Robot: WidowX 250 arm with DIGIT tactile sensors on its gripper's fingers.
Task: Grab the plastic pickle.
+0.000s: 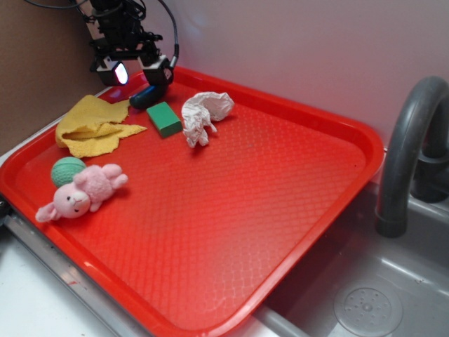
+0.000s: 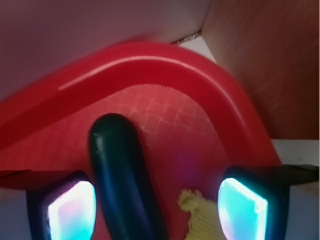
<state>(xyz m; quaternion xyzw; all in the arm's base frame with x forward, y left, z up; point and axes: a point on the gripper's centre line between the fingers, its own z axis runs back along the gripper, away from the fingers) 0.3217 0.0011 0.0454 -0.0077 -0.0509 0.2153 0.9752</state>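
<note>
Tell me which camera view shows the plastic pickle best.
The wrist view. The plastic pickle fills its lower middle, dark and glossy, lying on the red tray between the open gripper fingers. In the exterior view the pickle is only a small dark shape below the gripper, near the tray's far corner.

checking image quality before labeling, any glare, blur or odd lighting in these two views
Exterior view: fairly sharp; soft glare washes the red tray in its near part, and one glowing pad of the gripper blows out white. Wrist view: close and soft; both fingertips glow cyan and are blurred, the plastic pickle shows faint glossy highlights, and the yellow cloth is out of focus.
</note>
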